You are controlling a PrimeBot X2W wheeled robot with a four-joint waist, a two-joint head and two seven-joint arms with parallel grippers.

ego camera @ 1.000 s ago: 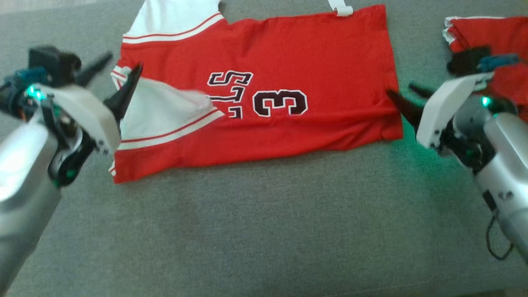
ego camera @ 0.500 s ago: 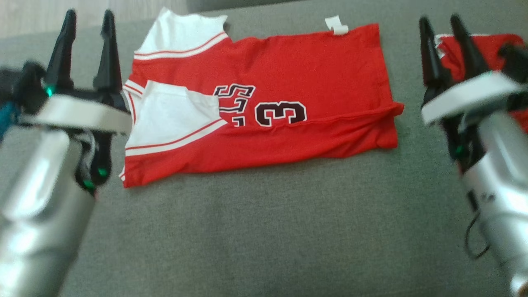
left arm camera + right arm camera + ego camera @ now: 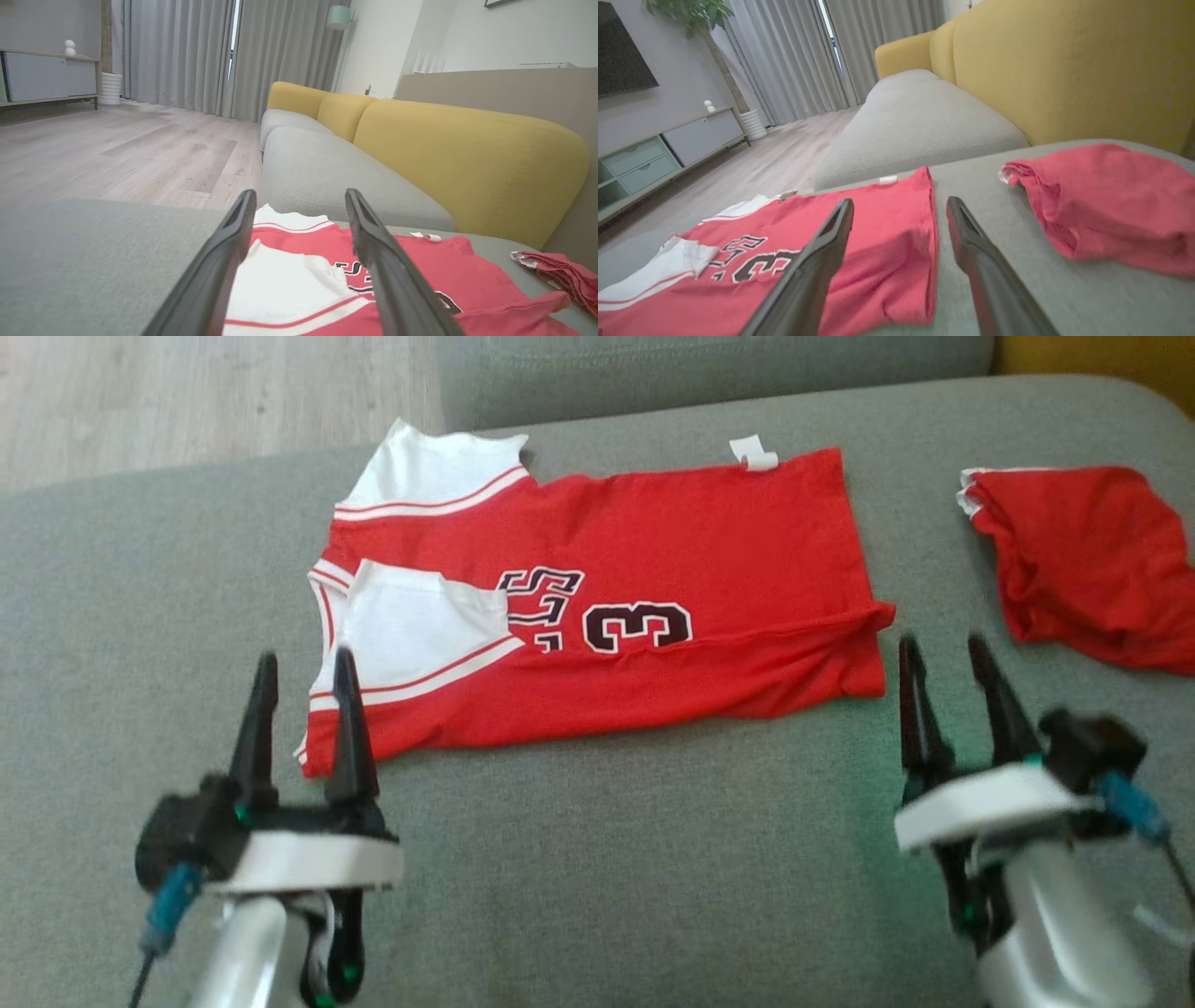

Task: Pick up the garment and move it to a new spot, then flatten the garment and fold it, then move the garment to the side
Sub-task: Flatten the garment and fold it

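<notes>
Jersey (image 3: 672,537) on cushion (image 3: 607,877), second garment (image 3: 1083,560) to its right

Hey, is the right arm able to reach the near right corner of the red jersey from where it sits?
Probably yes. The right gripper is open, just beside that corner of the jersey, with bare sofa cushion between them. The other red garment lies farther right, out of the way.

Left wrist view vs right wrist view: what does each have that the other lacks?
Left wrist adds: the left end effector, open, a teal lamp and a dark frame corner on the wall. Right wrist adds: the right end effector, open, a plant and a dark screen. Shared: the jersey, the crumpled red garment beside it, the yellow sofa back, grey curtains and wood floor.
</notes>
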